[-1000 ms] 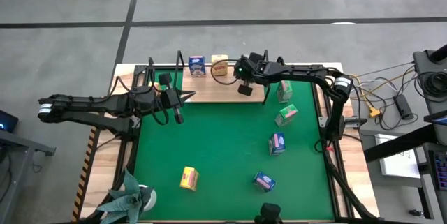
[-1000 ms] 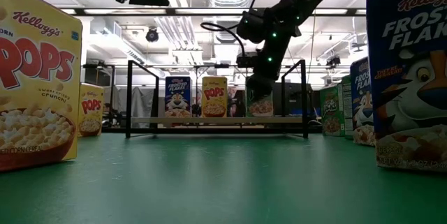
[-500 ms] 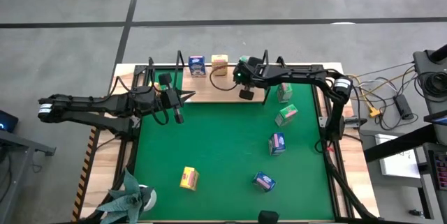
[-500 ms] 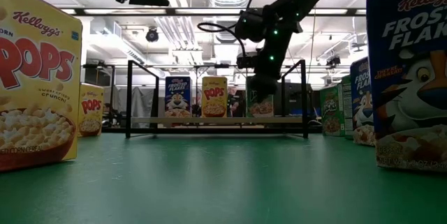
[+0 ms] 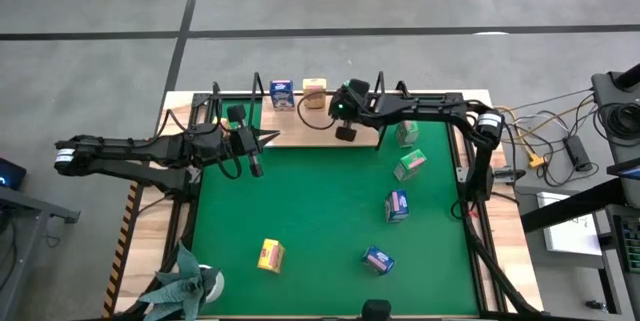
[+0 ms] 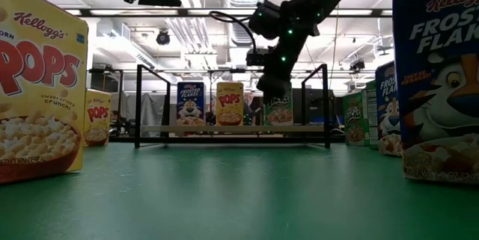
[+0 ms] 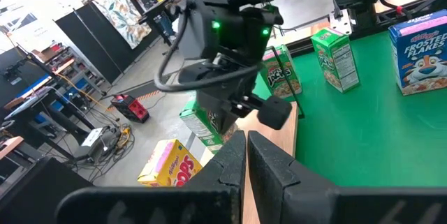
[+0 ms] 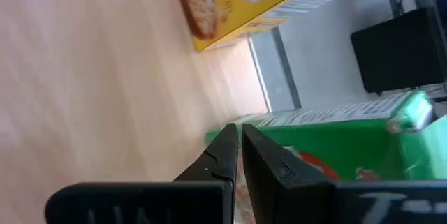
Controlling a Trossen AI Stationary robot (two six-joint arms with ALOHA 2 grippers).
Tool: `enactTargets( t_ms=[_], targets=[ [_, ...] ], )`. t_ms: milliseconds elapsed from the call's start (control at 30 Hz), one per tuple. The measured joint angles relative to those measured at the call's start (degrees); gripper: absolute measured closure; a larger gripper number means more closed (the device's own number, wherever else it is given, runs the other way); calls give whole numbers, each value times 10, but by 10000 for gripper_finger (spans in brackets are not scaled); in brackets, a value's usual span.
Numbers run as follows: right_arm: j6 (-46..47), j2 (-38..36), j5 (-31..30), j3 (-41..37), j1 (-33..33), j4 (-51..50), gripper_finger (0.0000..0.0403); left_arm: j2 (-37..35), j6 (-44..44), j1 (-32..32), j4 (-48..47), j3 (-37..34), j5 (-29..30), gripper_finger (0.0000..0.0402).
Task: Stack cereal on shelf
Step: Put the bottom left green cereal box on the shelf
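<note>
From above, the right gripper [image 5: 344, 131] hangs clenched over the light wooden shelf board [image 5: 300, 131] beside 2 small boxes, the left gripper [image 5: 262, 139] clenched nearby; at table level, a green cardboard cereal box [image 6: 278, 110] stands on the shelf.

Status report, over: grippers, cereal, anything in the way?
Right gripper shut, above green box on shelf. Left gripper shut, parked at shelf's left end. Blue box, yellow box alongside; nothing blocking.
</note>
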State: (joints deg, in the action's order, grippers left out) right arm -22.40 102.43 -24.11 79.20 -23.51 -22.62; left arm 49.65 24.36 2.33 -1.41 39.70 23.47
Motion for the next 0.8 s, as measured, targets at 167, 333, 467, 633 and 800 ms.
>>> enactTargets(
  t_ms=[167, 333, 467, 633, 800],
  targets=[
    [0, 0, 0, 0, -17, 5, 390, 0, 0, 0, 0, 0, 0, 402],
    [6, 0, -1, 0, -31, 4, 390, 0, 0, 0, -1, 0, 0, 402],
    [5, 0, 0, 0, -30, 4, 390, 0, 0, 0, -3, 0, 0, 402],
    [-2, 0, 0, 0, -27, -15, 390, 0, 0, 0, -4, 0, 0, 402],
    [-6, 0, -5, 0, -27, -58, 390, 0, 0, 0, -6, 0, 0, 402]
  ],
)
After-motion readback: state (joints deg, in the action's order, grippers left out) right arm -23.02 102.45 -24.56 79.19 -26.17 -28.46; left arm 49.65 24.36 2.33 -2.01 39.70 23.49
